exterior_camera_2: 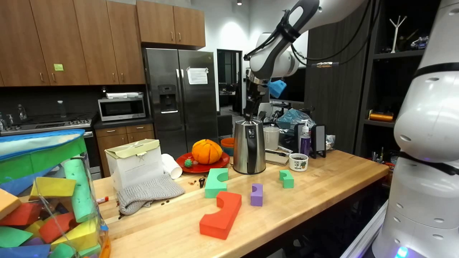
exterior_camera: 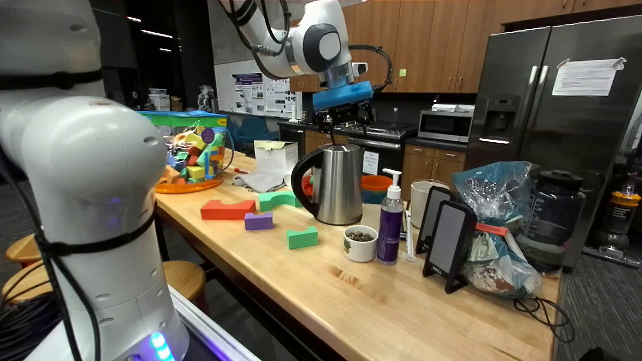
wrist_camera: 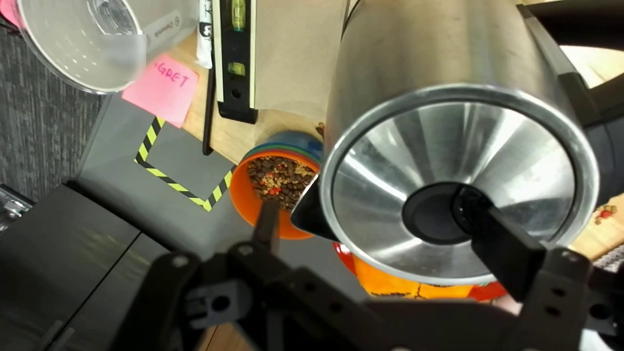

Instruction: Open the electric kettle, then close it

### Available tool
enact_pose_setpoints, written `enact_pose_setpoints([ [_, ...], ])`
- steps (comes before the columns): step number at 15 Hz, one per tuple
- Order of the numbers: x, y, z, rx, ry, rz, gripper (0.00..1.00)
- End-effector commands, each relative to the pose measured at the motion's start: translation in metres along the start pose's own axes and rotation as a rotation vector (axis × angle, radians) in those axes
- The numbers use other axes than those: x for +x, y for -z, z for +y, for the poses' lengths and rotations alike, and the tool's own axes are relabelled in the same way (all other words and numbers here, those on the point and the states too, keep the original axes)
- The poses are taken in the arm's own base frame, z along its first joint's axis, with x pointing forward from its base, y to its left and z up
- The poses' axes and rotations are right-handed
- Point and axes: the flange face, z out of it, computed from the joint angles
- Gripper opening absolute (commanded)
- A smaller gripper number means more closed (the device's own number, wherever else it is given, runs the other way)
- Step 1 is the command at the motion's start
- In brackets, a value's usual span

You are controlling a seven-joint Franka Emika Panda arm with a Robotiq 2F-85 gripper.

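On the tabletop [exterior_camera: 401, 311], noted the electric kettle [exterior_camera: 341, 185] upright with lid [wrist_camera: 380, 161] closed. Above it, found fingers [wrist_camera: 507, 253] spread wide apart, with 1 over the lid's black center [wrist_camera: 424, 217]; could not confirm contact.

Silver kettle [exterior_camera: 339, 190] with a black handle [exterior_camera_2: 252, 152], honey-coloured bench [exterior_camera: 311, 281]
The tool [exterior_camera: 348, 136] is black, the pumpkin [exterior_camera_2: 207, 151] orange, the plate [exterior_camera_2: 200, 169] red, the sticky note [wrist_camera: 163, 90] pink; there is a red block [exterior_camera_2: 228, 215], a purple block [exterior_camera_2: 256, 195], and tape [wrist_camera: 170, 182] striped slantwise in yellow and black.
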Motion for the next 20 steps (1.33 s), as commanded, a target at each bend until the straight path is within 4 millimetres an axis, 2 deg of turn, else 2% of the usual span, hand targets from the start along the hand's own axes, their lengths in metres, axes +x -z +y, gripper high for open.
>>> enact_pose_setpoints([
  [1,-0.008,-0.013,0.000,0.042,0.017,-0.020,1.00],
  [11,-0.011,-0.033,0.000,0.074,0.048,-0.030,1.00],
  [15,-0.012,-0.048,-0.001,0.136,0.063,-0.031,1.00],
  [20,-0.016,-0.056,0.005,0.220,0.075,-0.023,1.00],
])
